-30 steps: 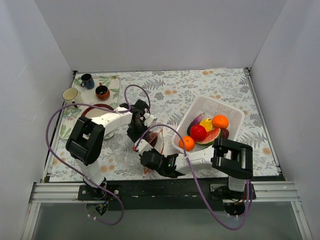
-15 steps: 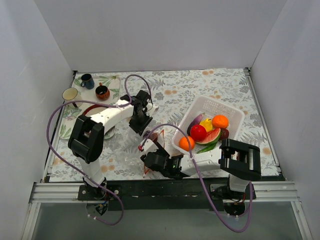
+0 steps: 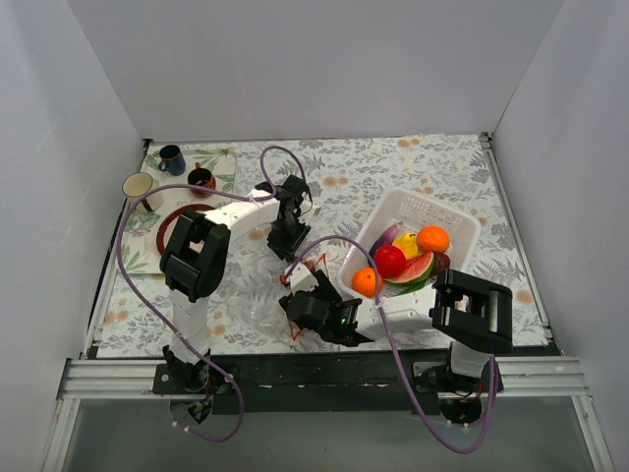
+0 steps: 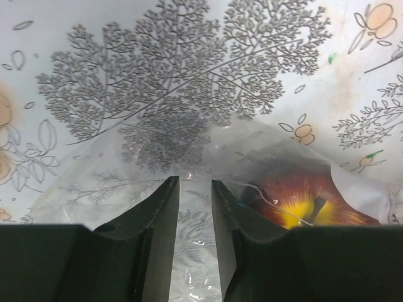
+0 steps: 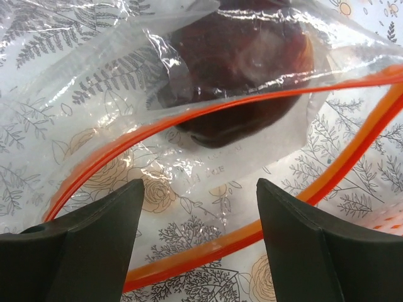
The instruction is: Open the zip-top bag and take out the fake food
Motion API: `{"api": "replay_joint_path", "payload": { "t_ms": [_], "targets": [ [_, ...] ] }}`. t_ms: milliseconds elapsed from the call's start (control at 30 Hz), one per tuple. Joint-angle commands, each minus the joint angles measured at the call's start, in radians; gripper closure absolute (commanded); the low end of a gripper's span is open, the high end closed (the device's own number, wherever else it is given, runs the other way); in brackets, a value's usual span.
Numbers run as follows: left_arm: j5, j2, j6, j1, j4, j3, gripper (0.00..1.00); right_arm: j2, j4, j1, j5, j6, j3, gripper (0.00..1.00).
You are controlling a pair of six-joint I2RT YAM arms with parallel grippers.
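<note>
The zip-top bag [image 3: 300, 275] lies on the table between my two grippers. In the left wrist view its clear plastic [image 4: 252, 151] runs between the jaws, which stand close together but do not pinch the film. My left gripper [image 4: 195, 181] [image 3: 288, 248] is part open over the bag's far end, beside a red-and-yellow fake fruit [image 4: 296, 201] inside it. My right gripper [image 5: 198, 189] [image 3: 298, 300] hangs wide open over the bag's parted orange zip strip [image 5: 220, 242]. Nothing is between its fingers. A dark plum-like piece [image 5: 239, 63] sits inside the bag beyond the mouth.
A white mesh basket [image 3: 413, 197] at the right holds other fake food, among it an orange [image 3: 432, 238], a red piece [image 3: 390, 261] and a watermelon slice [image 3: 415, 267]. Three small mugs [image 3: 171, 158] and a red-rimmed plate [image 3: 182, 216] stand at the back left.
My right gripper has opened and let go of the bag's mouth. My left arm has swung right and farther back.
</note>
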Motion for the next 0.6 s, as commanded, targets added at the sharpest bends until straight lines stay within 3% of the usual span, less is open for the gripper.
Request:
{"api": "replay_joint_path", "payload": {
  "t_ms": [0, 167, 567],
  "targets": [
    [0.037, -0.008, -0.012, -0.026, 0.024, -0.023, 0.74, -0.013, 0.049, -0.01, -0.02, -0.006, 0.006, 0.18],
    [0.053, 0.034, 0.008, -0.029, 0.036, -0.023, 0.76, -0.005, 0.057, -0.024, -0.053, -0.011, 0.012, 0.11],
    [0.143, -0.046, 0.205, -0.075, -0.013, -0.206, 0.81, -0.01, 0.052, -0.091, -0.007, -0.011, 0.015, 0.1]
  ]
}}
